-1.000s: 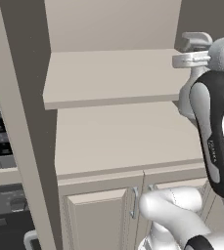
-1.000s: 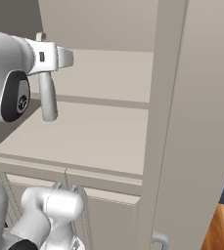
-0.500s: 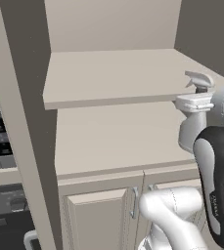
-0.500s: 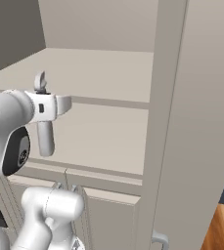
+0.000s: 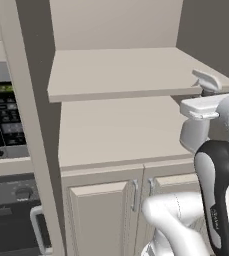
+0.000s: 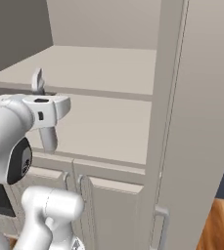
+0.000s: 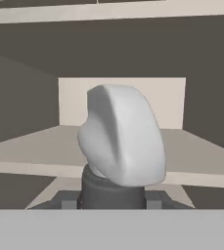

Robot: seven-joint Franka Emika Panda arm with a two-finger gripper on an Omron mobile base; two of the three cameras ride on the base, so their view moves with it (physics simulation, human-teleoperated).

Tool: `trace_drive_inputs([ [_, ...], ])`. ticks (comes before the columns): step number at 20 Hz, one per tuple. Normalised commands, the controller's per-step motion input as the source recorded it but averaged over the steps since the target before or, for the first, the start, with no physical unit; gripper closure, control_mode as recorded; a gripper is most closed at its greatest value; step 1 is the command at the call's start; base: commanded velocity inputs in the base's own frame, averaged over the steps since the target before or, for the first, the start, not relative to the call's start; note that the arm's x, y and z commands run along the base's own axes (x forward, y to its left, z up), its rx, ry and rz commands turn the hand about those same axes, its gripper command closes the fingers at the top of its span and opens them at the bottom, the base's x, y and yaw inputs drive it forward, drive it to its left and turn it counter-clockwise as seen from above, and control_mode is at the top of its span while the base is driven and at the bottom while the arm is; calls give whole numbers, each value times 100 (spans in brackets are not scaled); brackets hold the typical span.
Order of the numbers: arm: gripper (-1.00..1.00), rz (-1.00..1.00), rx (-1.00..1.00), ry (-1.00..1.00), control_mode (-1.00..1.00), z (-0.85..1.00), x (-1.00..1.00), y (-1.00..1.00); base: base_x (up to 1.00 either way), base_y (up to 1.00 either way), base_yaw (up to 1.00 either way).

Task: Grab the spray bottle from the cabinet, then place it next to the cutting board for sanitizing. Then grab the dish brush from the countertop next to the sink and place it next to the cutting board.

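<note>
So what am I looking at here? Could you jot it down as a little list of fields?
place: open beige cabinet with flat shelves, panelled doors below
robot: white arm, in front of the shelves
hand: closed on the spray bottle
spray bottle: pale grey, nozzle sticking up above the hand, body hanging below it
bottle position: held in the air at the shelf front, touching no shelf
to the left: dark appliance with a keypad

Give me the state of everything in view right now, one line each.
Bottle: upright in the jaws, lifted off the shelves.
Gripper: shut on the bottle.
Upper cabinet: open.
Lower doors: closed.
</note>
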Motion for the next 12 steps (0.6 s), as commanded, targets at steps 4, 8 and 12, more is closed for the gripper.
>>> trace_drive_inputs([
  [4,100,0,0,0,100,0,0,0,-56,55,22],
  [8,100,0,0,0,100,0,0,0,-63,24,42],
  [12,100,0,0,0,100,0,0,0,-75,2,66],
])
